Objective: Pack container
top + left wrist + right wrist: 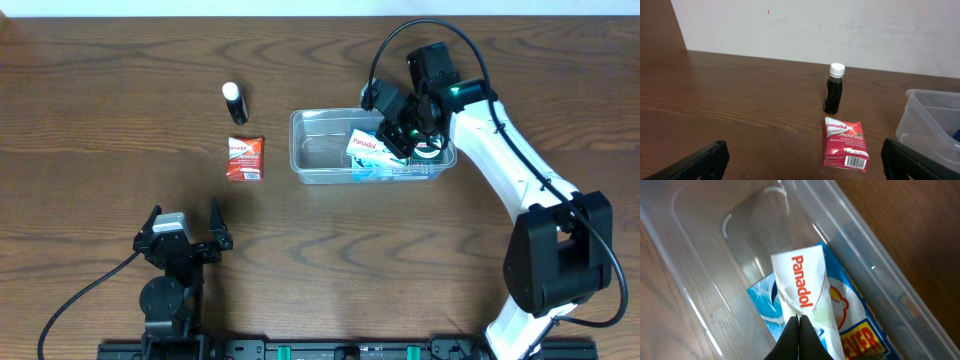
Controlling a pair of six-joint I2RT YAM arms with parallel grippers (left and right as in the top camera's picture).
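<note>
The clear plastic container stands at the table's middle right; its corner also shows in the left wrist view. My right gripper is inside it, shut and empty over a white Panadol box, which rests on a blue box lying on the container's floor. The container wall surrounds both. A red Panadol ActiFast box lies flat on the table left of the container, also in the left wrist view. My left gripper is open and empty near the front edge.
A small dark bottle with a white cap stands upright just behind the red box. The left half of the container holds nothing. A pale wall rises behind the table in the left wrist view.
</note>
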